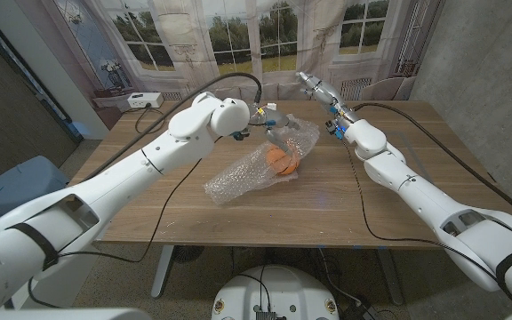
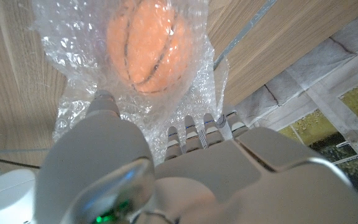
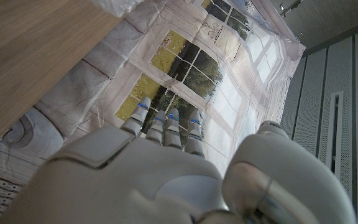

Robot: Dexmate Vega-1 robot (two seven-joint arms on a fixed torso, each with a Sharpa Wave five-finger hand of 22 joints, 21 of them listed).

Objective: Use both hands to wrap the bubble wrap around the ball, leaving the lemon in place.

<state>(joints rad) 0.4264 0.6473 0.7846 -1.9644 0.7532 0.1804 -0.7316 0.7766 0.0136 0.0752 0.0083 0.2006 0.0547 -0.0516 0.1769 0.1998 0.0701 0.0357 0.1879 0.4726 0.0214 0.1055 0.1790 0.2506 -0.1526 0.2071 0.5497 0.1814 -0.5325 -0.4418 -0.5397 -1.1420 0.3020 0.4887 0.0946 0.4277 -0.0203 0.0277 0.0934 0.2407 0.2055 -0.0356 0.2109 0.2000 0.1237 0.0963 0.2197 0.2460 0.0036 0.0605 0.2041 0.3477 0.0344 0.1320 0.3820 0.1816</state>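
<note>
Bubble wrap, a clear crinkly plastic sheet, lies mid-table, half over the small orange ball.
Left hand is open at its far edge; right hand hangs open, raised, holding nothing.

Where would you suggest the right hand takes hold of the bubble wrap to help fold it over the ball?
Probably the raised flap of the bubble wrap at its far right end, approached from the right: it stands free above the ball, nearest the right hand; the left hand is open at the other edge.
</note>
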